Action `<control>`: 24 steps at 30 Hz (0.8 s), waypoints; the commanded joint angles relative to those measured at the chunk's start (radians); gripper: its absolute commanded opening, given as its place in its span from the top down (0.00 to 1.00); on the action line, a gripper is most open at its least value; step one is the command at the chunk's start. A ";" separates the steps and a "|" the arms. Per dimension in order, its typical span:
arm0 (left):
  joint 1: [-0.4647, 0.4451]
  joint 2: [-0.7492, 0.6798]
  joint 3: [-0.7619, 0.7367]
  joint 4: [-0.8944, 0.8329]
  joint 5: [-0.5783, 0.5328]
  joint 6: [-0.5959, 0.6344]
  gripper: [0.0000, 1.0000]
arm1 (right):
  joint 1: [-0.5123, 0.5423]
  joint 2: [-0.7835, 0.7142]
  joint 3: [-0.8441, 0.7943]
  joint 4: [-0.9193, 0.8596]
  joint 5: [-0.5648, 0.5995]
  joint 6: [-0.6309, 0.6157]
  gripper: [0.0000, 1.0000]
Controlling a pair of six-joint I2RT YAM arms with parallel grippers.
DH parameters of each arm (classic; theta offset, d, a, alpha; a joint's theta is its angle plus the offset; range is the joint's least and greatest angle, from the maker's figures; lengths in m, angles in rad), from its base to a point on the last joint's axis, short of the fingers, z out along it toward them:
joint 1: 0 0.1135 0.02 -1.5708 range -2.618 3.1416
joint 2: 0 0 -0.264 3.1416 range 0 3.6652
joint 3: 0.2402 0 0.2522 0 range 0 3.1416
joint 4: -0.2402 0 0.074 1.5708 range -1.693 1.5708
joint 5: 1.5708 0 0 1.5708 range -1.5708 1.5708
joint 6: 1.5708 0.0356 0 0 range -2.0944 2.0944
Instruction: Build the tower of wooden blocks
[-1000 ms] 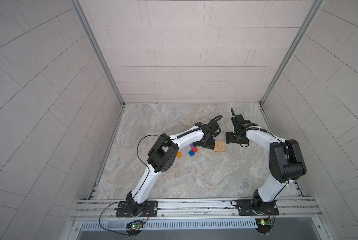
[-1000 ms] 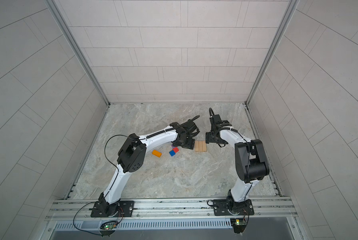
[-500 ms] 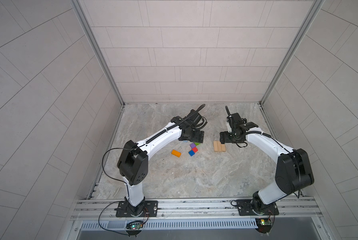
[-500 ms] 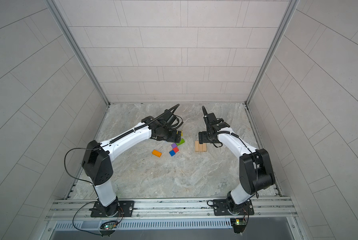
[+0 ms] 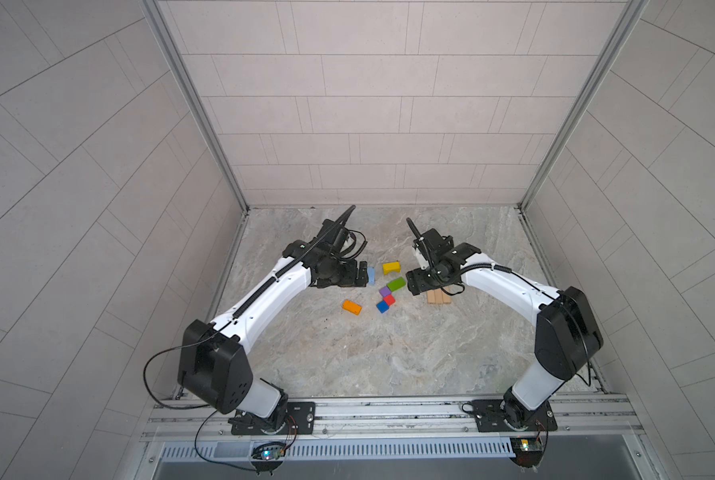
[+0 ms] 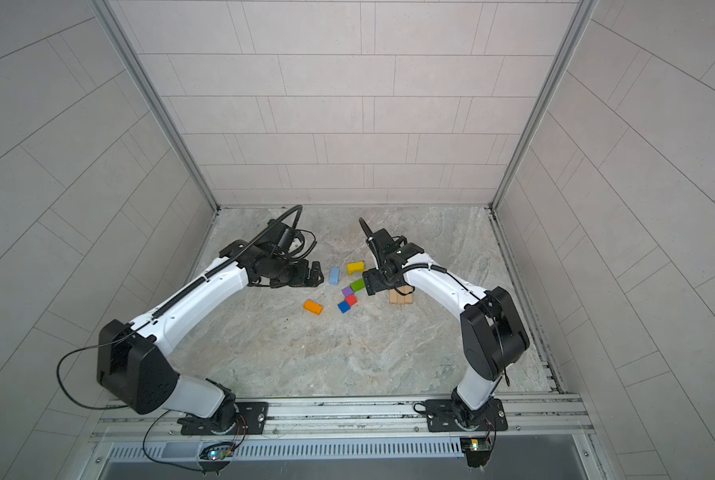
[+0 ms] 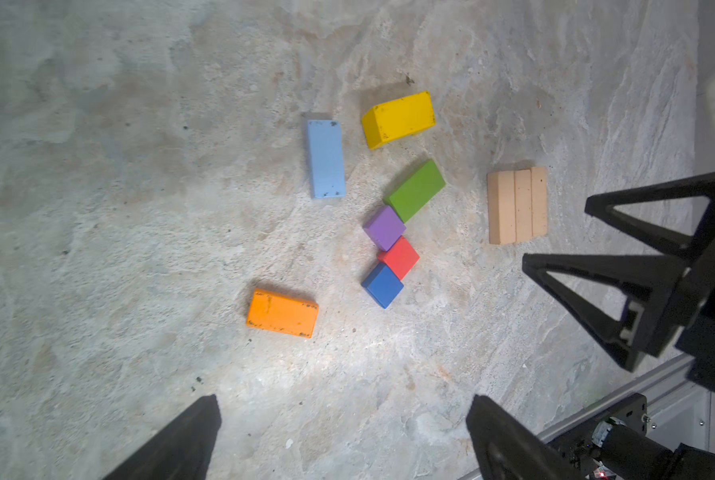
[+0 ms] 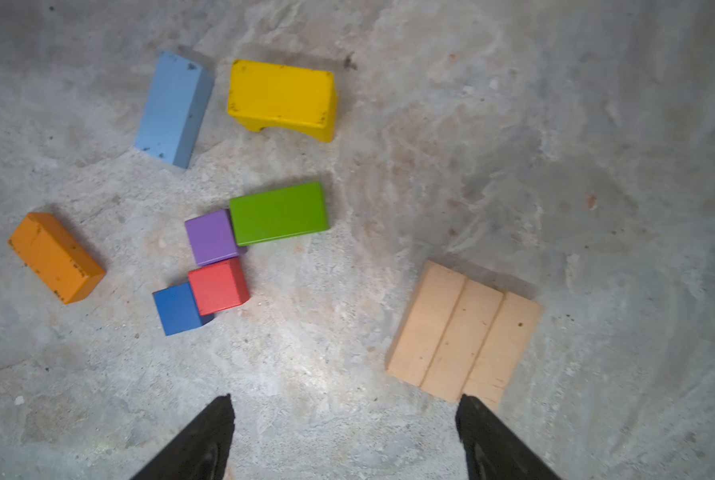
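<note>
While both pairs of jaws hang wide open and empty, the tan base (image 8: 464,332) is laid, so the next move likely calls for gripping the green oblong (image 8: 279,213).

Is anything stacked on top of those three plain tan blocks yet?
No. The tan blocks lie side by side on the floor, tops bare. Their undersides are hidden.

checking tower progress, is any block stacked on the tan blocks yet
No, in the right wrist view the three tan blocks lie flat side by side with bare tops.
</note>
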 commanded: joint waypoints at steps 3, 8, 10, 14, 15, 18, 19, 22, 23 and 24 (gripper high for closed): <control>0.119 -0.094 -0.086 -0.003 0.038 0.049 0.00 | 0.079 0.056 0.071 -0.025 -0.021 -0.079 0.18; 0.250 -0.140 -0.176 0.036 0.120 0.064 0.00 | 0.148 0.121 0.151 -0.041 -0.040 -0.138 0.20; 0.286 -0.148 -0.201 0.044 0.144 0.071 0.00 | 0.178 0.155 0.186 -0.047 -0.037 -0.157 0.21; 0.315 -0.149 -0.235 0.068 0.162 0.079 0.00 | 0.221 0.228 0.262 -0.078 -0.022 -0.151 0.22; 0.315 -0.145 -0.233 0.063 0.162 0.086 0.00 | 0.226 0.241 0.278 -0.084 -0.014 -0.139 0.22; 0.313 -0.129 -0.244 0.069 0.178 0.097 0.00 | 0.227 0.242 0.284 -0.069 -0.031 -0.090 0.21; 0.313 -0.121 -0.249 0.071 0.177 0.098 0.00 | 0.227 0.236 0.280 -0.060 -0.039 -0.076 0.20; 0.297 -0.101 -0.252 0.077 0.176 0.098 0.00 | 0.224 0.210 0.263 -0.041 -0.071 -0.040 0.18; 0.284 -0.098 -0.252 0.080 0.158 0.098 0.00 | 0.224 0.201 0.259 -0.040 -0.083 -0.038 0.18; 0.268 -0.093 -0.255 0.086 0.136 0.097 0.00 | 0.225 0.190 0.252 -0.042 -0.089 -0.038 0.17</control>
